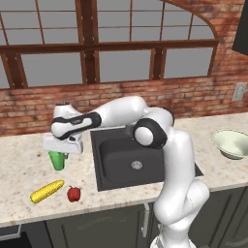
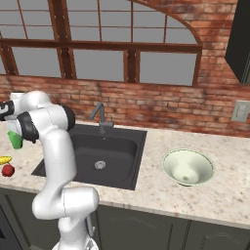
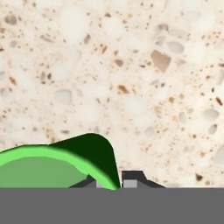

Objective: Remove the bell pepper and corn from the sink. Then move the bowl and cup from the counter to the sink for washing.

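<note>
Light beige speckled stone surface (image 1: 29,160) over dark cabinets, with brick wall behind. Dark sink (image 1: 121,167) set into it near the middle, round silver drain in the basin floor. Left of the sink: green cup (image 1: 57,160) upright, apparently resting on the stone though its base is hard to make out; nearer the front edge, yellow corn (image 1: 47,191) lying on its side, and red bell pepper (image 1: 73,193) just beside it. Right of the sink, well apart: wide pale bowl (image 2: 188,167) sitting upright.
</note>
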Controlling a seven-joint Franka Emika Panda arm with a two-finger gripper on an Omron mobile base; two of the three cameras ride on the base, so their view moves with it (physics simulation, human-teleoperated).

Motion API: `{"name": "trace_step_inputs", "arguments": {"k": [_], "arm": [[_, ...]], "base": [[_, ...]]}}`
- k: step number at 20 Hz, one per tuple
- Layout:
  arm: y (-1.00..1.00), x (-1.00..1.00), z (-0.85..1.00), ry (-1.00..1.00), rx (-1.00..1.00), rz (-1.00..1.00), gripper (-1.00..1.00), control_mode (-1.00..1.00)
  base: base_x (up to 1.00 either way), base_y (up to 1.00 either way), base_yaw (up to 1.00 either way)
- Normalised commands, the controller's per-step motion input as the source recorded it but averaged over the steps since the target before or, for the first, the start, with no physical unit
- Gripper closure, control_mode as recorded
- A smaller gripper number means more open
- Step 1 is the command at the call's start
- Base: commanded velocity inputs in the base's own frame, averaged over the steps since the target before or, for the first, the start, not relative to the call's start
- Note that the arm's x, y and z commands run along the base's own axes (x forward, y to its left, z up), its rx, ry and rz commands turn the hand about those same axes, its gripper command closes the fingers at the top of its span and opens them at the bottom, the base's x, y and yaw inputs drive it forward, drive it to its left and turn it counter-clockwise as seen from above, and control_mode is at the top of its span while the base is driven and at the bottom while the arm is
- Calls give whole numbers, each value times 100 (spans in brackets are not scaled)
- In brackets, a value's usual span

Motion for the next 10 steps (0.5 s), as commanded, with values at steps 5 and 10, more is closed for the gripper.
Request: {"name": "trace_step_inputs", "arguments": {"k": [5, 10], "arm": [[-29, -20, 9, 0, 0, -2, 100, -100], [-31, -21, 6, 0, 0, 0, 100, -100]], "base": [[0, 0, 0], [0, 0, 0]]}}
